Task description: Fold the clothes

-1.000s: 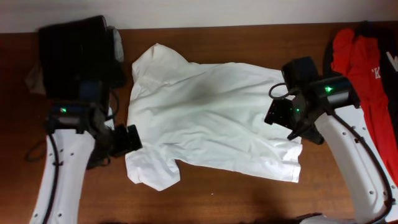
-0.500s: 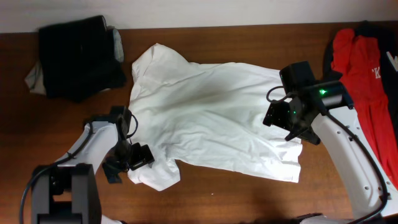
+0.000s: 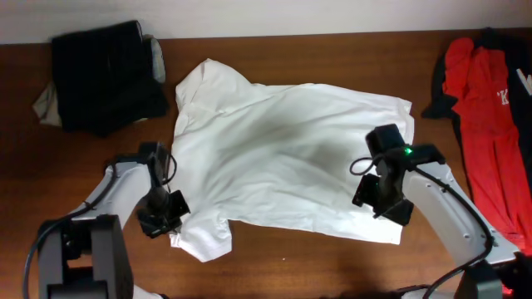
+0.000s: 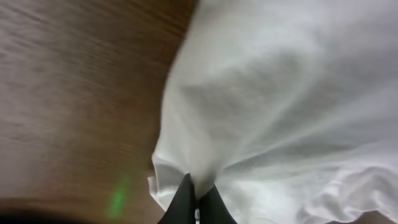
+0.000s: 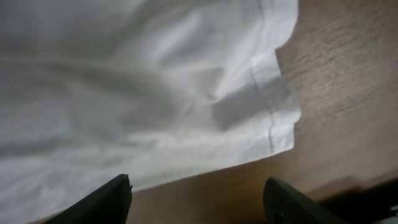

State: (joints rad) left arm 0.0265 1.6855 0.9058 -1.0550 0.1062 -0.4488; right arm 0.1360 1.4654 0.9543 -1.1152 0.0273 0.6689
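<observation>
The left gripper (image 4: 196, 200) is clamped on a puckered fold of the rumpled white fabric T-shirt (image 3: 274, 154) at 8 o'clock; the right gripper (image 5: 198, 196), fingers apart, hangs over its stitched hem at 4 o'clock. The shirt lies spread across the grained brown wooden table (image 3: 291, 270).

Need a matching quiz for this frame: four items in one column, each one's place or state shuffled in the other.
Things:
1. white T-shirt
2. black pile
3. red garment
4. left gripper

Place or state:
A. at the table's right edge
B. shut on white fabric
C. spread out mid-table
D. far-left corner of the table

Pairs: 1-C, 2-D, 3-A, 4-B
</observation>
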